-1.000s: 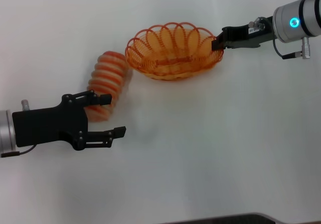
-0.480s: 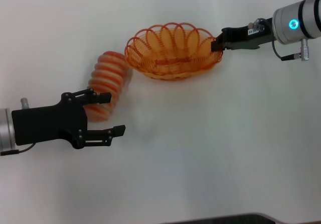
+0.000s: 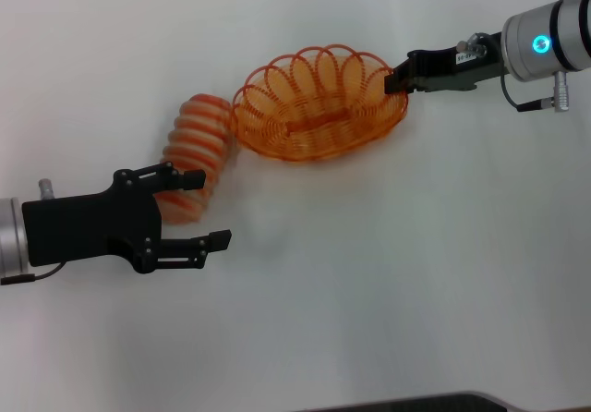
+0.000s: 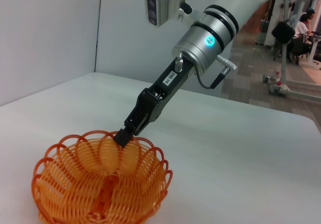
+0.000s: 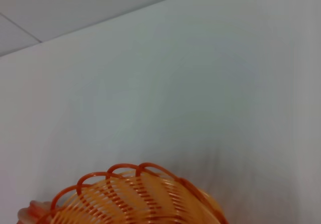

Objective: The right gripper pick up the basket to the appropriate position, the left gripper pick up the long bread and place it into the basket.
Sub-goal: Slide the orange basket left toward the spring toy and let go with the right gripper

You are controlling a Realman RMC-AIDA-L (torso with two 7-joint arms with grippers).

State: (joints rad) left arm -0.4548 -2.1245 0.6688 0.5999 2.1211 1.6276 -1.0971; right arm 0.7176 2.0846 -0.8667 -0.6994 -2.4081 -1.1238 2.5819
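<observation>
The orange wire basket (image 3: 319, 107) sits flat near the table's far middle, its left rim close to the long bread (image 3: 196, 144). My right gripper (image 3: 395, 79) is shut on the basket's right rim; the left wrist view shows that gripper (image 4: 123, 135) pinching the far rim of the basket (image 4: 100, 186). The ridged tan-and-orange loaf lies slanted to the basket's left. My left gripper (image 3: 209, 211) stands open at the loaf's near end, its upper finger over that end, nothing held. The basket's rim (image 5: 135, 196) fills the bottom of the right wrist view.
White table (image 3: 388, 273) all around. A dark edge (image 3: 416, 401) runs along the table's front. The left wrist view shows the table's far edge and a room with chairs (image 4: 291, 33) beyond.
The basket has settled flatter on the table. The left arm and the bread have not moved.
</observation>
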